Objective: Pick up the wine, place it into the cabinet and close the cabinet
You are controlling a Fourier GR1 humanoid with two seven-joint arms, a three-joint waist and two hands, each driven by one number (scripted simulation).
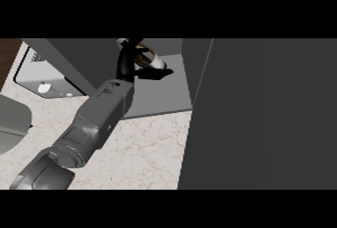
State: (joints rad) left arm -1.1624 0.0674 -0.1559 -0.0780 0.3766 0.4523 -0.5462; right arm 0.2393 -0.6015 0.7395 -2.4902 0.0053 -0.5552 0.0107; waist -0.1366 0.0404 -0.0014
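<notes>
Wine [153, 59] — inside cabinet [161, 95], clasped by left hand [141, 67], fingers curled round it; long axis slants rightward. Cabinet door [263, 116] stands open right of cabinet, over the table [148, 151].

The wine [150, 55] at twelve o'clock shows its white end and brown-gold label; the black left hand [141, 67] curled round it hides only part of it. The cabinet [164, 89] is cut by the view's top, and its open door [263, 116] at three o'clock blocks whatever lies behind. A white appliance [43, 78] at ten o'clock is partly covered by the cabinet's side. A grey shape [13, 122] at nine o'clock runs off the edge.
</notes>
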